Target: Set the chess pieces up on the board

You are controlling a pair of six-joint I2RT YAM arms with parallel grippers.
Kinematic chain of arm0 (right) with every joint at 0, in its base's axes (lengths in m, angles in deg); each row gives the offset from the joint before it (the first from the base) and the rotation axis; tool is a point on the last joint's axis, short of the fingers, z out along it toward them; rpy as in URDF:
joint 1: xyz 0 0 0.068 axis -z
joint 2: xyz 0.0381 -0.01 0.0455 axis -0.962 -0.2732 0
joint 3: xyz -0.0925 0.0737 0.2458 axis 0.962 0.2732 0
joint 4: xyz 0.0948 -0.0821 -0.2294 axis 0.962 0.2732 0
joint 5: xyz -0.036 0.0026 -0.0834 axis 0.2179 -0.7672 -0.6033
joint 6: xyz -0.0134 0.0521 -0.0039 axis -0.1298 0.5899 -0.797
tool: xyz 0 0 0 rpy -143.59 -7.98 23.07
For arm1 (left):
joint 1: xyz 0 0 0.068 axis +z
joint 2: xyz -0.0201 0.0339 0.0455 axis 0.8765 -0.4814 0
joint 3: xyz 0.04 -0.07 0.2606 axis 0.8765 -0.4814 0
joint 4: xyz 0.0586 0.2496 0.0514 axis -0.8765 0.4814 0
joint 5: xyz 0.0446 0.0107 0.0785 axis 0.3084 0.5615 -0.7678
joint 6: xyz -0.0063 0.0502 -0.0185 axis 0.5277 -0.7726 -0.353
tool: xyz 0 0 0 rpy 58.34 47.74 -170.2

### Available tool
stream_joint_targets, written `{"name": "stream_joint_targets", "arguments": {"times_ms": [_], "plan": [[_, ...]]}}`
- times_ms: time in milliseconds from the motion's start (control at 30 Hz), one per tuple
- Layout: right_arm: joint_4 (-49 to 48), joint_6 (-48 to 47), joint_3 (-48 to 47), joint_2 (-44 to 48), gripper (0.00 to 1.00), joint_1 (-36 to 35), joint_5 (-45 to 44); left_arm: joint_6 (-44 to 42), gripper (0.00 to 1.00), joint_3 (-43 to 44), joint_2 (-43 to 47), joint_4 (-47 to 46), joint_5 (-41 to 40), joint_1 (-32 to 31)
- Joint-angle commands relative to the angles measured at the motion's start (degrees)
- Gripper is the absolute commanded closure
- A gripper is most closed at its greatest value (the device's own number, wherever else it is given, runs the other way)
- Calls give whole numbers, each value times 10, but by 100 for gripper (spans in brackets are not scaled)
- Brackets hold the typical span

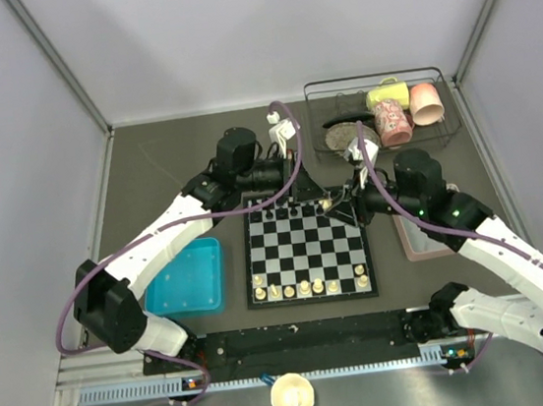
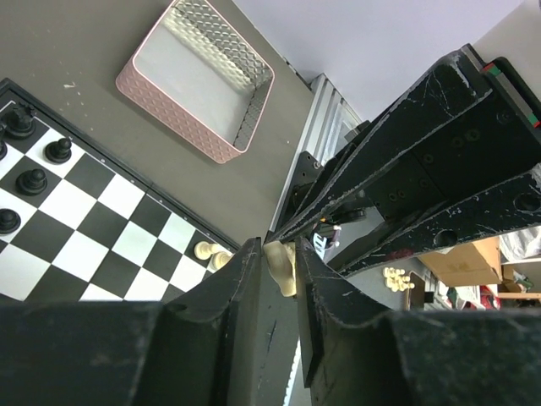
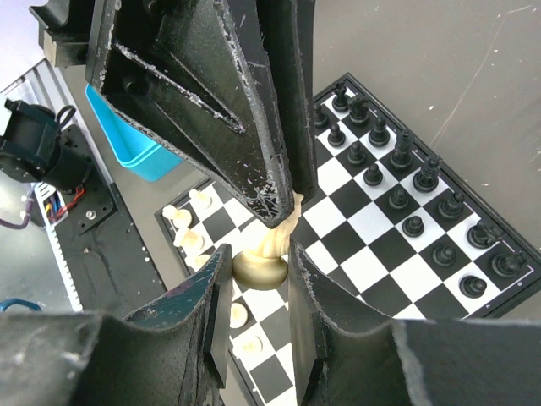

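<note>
A carved cream piece (image 3: pixel 258 269) with a round base is pinched between the scuffed black right gripper (image 3: pixel 259 251) and the left gripper (image 2: pixel 276 247), which grips its top. It hangs over the far edge of the chequered board (image 1: pixel 307 248).

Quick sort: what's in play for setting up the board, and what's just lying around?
In play:
chessboard
cream chess pieces on its near row
one cream piece held mid-air
black pieces, already in rows

Lying around:
blue tray
pink tray
wire basket of cups
cream cup at the near edge
</note>
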State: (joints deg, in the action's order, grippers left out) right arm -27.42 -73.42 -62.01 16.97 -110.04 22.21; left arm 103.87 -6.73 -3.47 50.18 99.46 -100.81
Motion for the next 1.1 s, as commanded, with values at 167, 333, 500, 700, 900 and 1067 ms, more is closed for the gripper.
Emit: {"name": "stream_joint_targets", "arguments": {"times_ms": [167,333,500,700,900,1067], "plan": [[-23,-11,3,18,100,-8,-29,-18,86,28,1,2,19,-5],[-23,-14,3,23,100,-8,-35,-20,69,35,-3,11,31,-6],[-22,-16,5,25,100,-8,-40,-48,58,57,-13,61,48,-6],[-19,-17,9,26,100,-8,-37,-63,65,65,-16,83,41,-6],[-19,-17,9,25,100,-8,-31,-56,70,71,-23,83,40,-6],[-19,-16,11,24,100,-8,-24,-52,61,75,-23,82,38,-6]]}}
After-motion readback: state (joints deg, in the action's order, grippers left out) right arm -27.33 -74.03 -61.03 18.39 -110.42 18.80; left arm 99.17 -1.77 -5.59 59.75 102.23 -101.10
